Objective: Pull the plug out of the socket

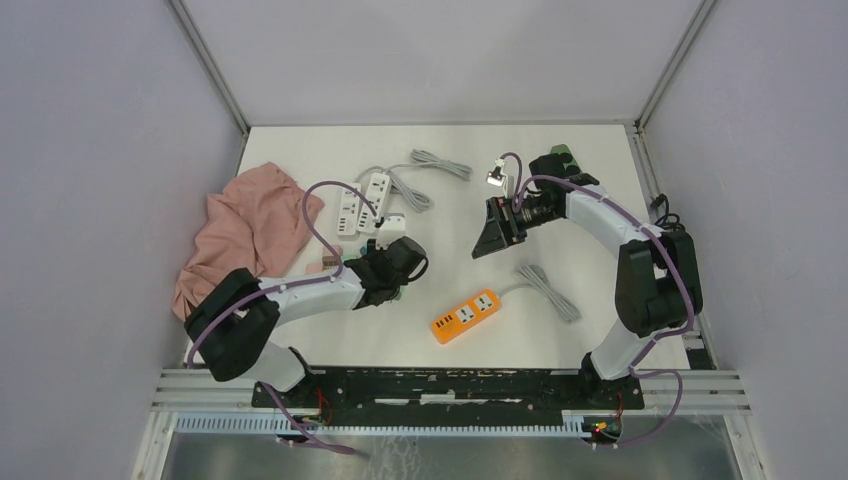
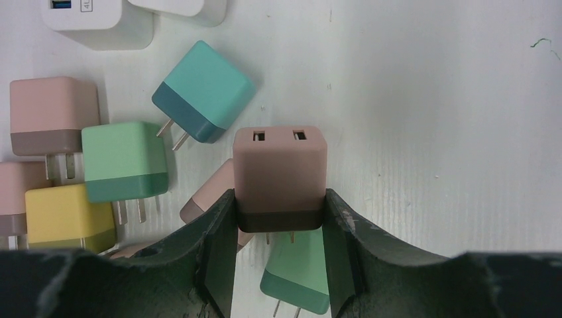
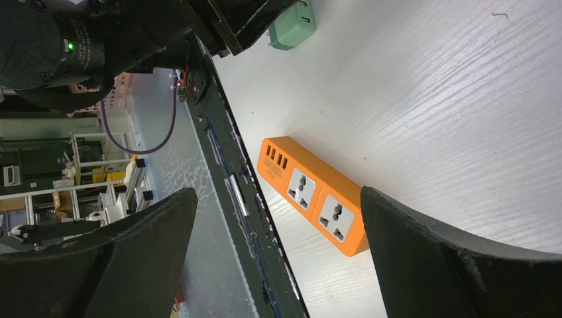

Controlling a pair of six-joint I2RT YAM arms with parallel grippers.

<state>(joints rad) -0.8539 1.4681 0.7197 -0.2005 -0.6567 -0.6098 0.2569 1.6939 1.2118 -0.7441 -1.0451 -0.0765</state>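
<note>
Your left gripper (image 2: 280,222) has its two dark fingers closed partway on a pink plug (image 2: 280,169), one finger pressed against each side of its darker base band. You see it at the lower middle of the left wrist view, USB ports facing the top of the frame, two bare prongs pointing toward the bottom edge and seated in no socket. Around and beneath it on the white table (image 1: 300,150) lies a cluster of loose plugs: a teal one (image 2: 202,93) upper left of centre, a green one (image 2: 126,162) at left, a yellow one (image 2: 66,215) at lower left, another pink one (image 2: 53,112) near the left edge, and a second green one (image 2: 295,281) showing between the fingers directly below the held plug. In the top view that gripper sits left of centre, just below the white power strips (image 1: 362,200), with a pink cloth (image 1: 250,230) further left. Your right gripper (image 1: 495,232) hangs right of centre in the top view, jaws spread wide and holding nothing. Through its wrist camera you look between the fingers at the orange power strip (image 3: 311,202), which lies at lower centre of the top view, apart from both grippers, both of its sockets uncovered.
</note>
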